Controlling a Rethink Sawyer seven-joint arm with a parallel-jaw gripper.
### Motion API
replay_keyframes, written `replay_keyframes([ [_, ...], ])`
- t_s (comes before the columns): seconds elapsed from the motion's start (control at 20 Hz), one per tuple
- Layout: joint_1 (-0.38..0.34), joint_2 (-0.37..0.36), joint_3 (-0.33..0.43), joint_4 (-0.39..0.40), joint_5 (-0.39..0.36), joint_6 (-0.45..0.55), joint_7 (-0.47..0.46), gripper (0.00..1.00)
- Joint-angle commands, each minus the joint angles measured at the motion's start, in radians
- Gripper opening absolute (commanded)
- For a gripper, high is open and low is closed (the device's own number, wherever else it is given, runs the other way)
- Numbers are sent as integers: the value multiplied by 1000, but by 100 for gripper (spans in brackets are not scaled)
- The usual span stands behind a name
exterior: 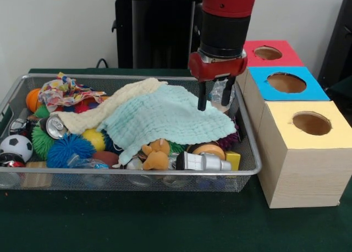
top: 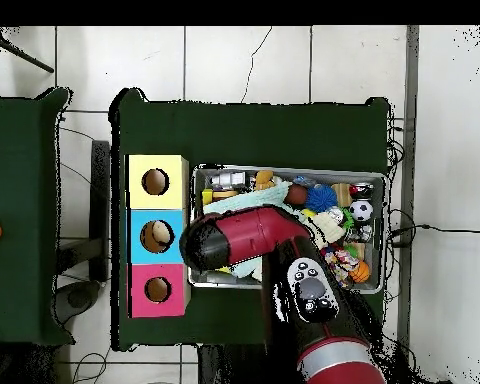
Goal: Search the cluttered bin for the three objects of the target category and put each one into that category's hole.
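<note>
My gripper [exterior: 214,99] hangs over the right end of the wire bin [exterior: 250,153], its fingers [exterior: 202,99] apart and open. The tips are just above the right edge of a mint green cloth [exterior: 170,120]. A crumpled clear plastic item [exterior: 221,90] shows between and behind the fingers; I cannot tell if it is touched. Three boxes with holes stand right of the bin: red [exterior: 268,53], blue [exterior: 286,82], yellow [exterior: 311,122]. In the overhead view the arm [top: 249,240] hides the gripper at the bin's end [top: 197,225] beside the blue box [top: 157,236].
The mint cloth and a cream cloth [exterior: 110,109] cover the middle of the pile. Around them lie a soccer ball [exterior: 15,146], a blue spiky ball [exterior: 69,149], a can [exterior: 55,126], a brown plush toy [exterior: 155,154], a silver and black item [exterior: 201,162] and a patterned cloth [exterior: 63,91].
</note>
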Motion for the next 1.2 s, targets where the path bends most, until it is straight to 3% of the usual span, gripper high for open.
replay_keyframes([
  [0.05, -26, 24, -17, 110, -104, -57, 11, 100],
  [0.2, -27, 25, -25, 122, -128, -88, 21, 100],
  [0.55, 125, -2, -115, 222, -104, -163, 204, 100],
  [0.9, 176, 12, -155, 231, -42, -207, 222, 100],
  [1.2, 197, 81, -193, 218, -22, -320, 238, 100],
])
